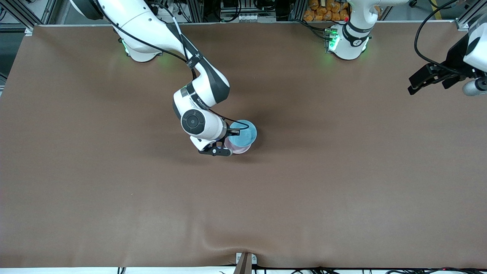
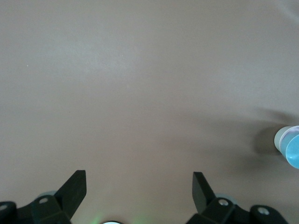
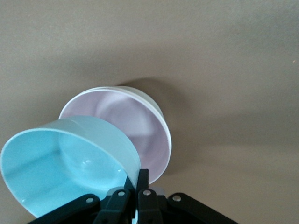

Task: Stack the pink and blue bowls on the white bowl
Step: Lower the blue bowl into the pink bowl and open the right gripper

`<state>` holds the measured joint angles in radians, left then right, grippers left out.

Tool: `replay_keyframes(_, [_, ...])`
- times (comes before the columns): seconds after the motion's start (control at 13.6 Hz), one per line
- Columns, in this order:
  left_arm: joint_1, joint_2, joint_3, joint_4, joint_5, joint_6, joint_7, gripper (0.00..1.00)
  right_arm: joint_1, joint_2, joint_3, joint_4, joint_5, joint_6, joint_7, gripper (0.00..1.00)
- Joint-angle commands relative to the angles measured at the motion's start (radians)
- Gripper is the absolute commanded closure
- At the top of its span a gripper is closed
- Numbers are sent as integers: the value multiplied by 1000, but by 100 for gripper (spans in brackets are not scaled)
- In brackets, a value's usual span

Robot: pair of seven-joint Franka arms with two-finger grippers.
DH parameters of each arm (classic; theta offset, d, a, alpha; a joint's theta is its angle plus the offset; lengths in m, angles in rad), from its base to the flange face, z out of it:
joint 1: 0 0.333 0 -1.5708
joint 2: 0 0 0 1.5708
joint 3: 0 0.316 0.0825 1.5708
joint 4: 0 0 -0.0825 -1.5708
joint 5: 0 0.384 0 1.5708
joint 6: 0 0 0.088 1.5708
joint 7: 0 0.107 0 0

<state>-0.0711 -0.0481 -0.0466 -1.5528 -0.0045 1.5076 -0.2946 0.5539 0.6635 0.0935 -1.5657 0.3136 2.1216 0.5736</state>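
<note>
A brown table fills the front view. Starting at the right arm's end, the right arm reaches in from its base to the middle of the table. The right gripper is clamped tight on the rim of the blue bowl, holding it tilted over the pink bowl. Pinching the rim leaves the bowl's underside free, so it can drop into the one below.

The pink bowl already sits nested inside the white bowl, of which only a thin rim shows around the pink; the stack stands at mid-table. The blue bowl looks lifted clear of the pink, though the angle makes contact hard to rule out.

Toward the left arm's end, the left gripper waits above bare table well apart from the stack, its fingers spread wide and holding nothing.

No brand names, labels or readable writing appear on the bowls.
</note>
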Motion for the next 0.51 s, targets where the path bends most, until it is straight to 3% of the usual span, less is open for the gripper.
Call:
replay_keyframes(0.0, [-7, -9, 7, -50, -8, 43, 15, 0, -25, 5, 5, 4, 7, 0, -35, 100])
replay_keyframes(0.44, [-3, -18, 7, -78, -5, 57, 15, 0, -32, 13, 5, 0, 5, 0, -55, 100])
